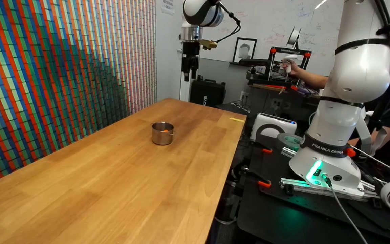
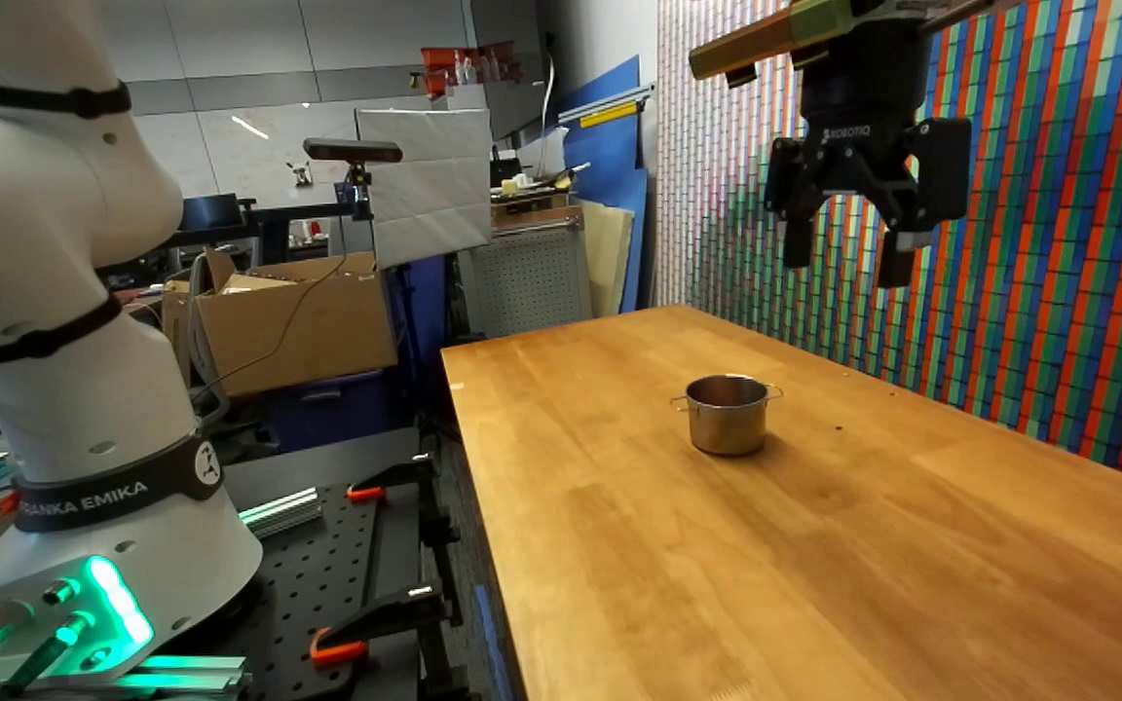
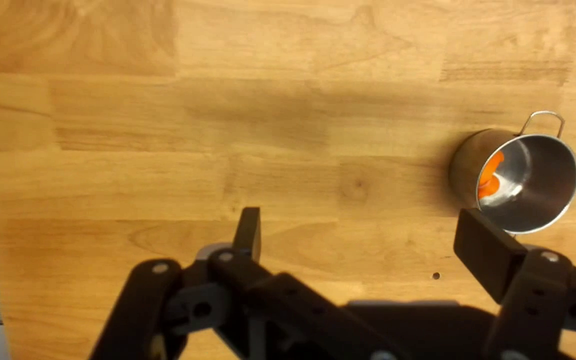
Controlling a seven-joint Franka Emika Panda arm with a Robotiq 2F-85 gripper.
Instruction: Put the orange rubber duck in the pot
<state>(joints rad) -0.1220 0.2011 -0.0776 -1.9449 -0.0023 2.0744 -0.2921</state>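
The pot is a small grey-silver metal pot with wire handles. It stands upright on the wooden table in both exterior views [image 1: 162,138] [image 2: 728,430] and at the right of the wrist view [image 3: 464,167]. The orange rubber duck [image 3: 490,176] lies inside the pot against its inner wall, partly hidden by the rim. A bit of the duck [image 1: 166,130] shows over the rim in an exterior view. My gripper [image 3: 360,217] is open and empty, its fingers wide apart. It hangs well above the table in both exterior views [image 1: 190,75] [image 2: 847,265], apart from the pot.
The wooden table [image 1: 120,183] has a yellow tape strip [image 1: 237,119] near one edge. A colourful tiled wall [image 1: 46,67] runs along its long side. The robot base [image 1: 327,169] stands beside the opposite edge, with clamps [image 2: 386,623] nearby. A person [image 1: 311,79] is behind the arm.
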